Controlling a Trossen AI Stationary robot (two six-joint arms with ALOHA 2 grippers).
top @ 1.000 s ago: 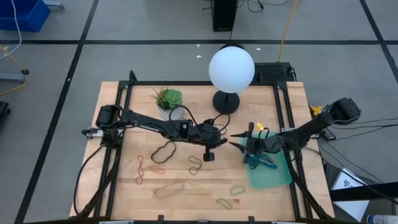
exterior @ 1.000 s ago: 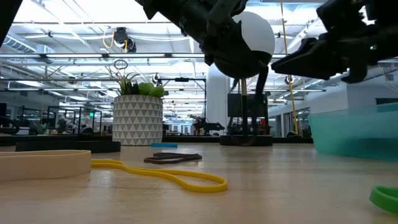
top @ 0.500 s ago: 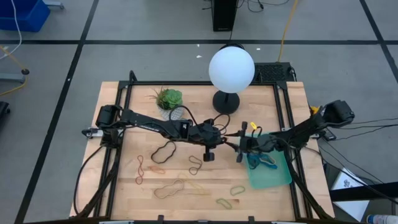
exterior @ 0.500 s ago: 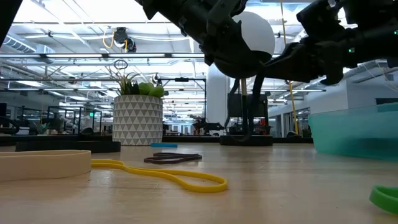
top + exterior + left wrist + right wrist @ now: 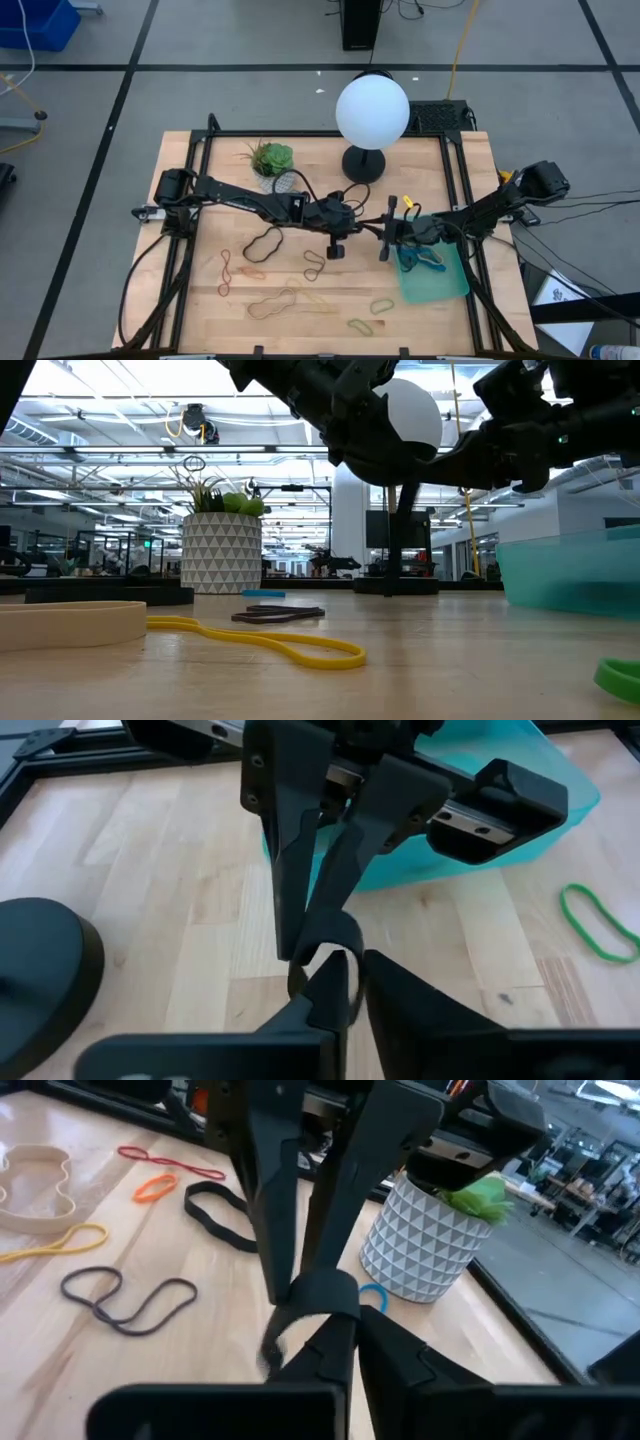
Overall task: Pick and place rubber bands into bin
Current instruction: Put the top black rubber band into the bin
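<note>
Rubber bands are lying scattered over the front half of the wooden table [image 5: 200,160]: a tan one [image 5: 272,303], a black one [image 5: 264,241], a dark one [image 5: 314,263], a red one [image 5: 224,275], an orange one [image 5: 250,271] and two green ones [image 5: 381,305] nearest the front. At the right side, the teal bin [image 5: 447,281] is sitting flat, with a few bands [image 5: 420,262] already lying in it.

Both arms are reaching in to meet above the table's middle, just left of the bin. The left gripper [image 5: 352,228] and the right gripper [image 5: 384,240] are pointing at each other, tips touching. Between them, a black rubber band [image 5: 325,932] is hanging in the air. The right gripper's fingers [image 5: 290,880] are pressing together on this band's upper loop. The left gripper's fingers [image 5: 330,995] are standing only slightly apart, with the band's upper end running between them.

Behind them are standing a white globe lamp [image 5: 372,110] and a small white plant pot [image 5: 281,182].
</note>
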